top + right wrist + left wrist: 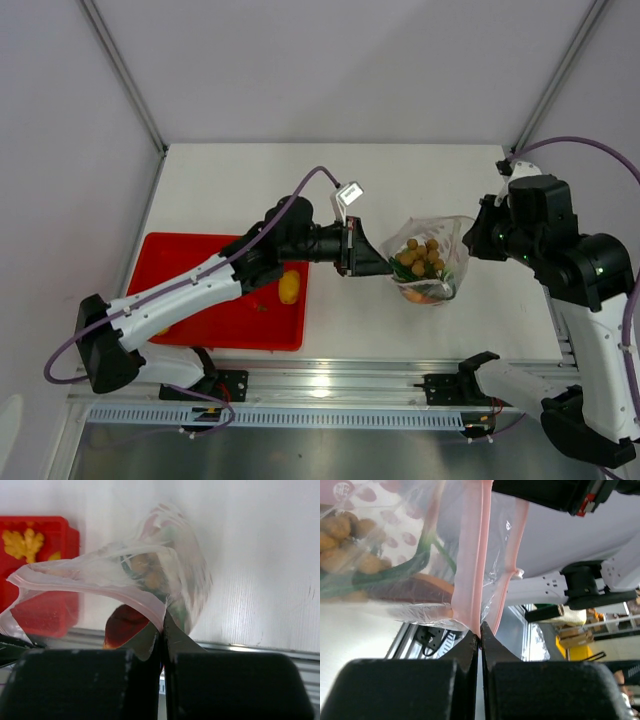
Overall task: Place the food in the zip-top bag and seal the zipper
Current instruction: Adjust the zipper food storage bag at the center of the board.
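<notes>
The bag (452,235) of food (420,256) hangs in the air, between my arms. My left tool (480,631) is clamped on its pink zipper (470,555); my right tool (164,616) pinches the opposite rim. The film seems light, limp and slippery, so the stiffer strip looks the soundest hold.

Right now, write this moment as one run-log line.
left hand: shut on pink-red zipper strip | right hand: shut on clear plastic bag mouth

White bench (250,185). Red tray (240,330) lies at near left. Clear zip-top bag (455,235), holding food (420,255), hangs right of centre, well apart from tray.
</notes>
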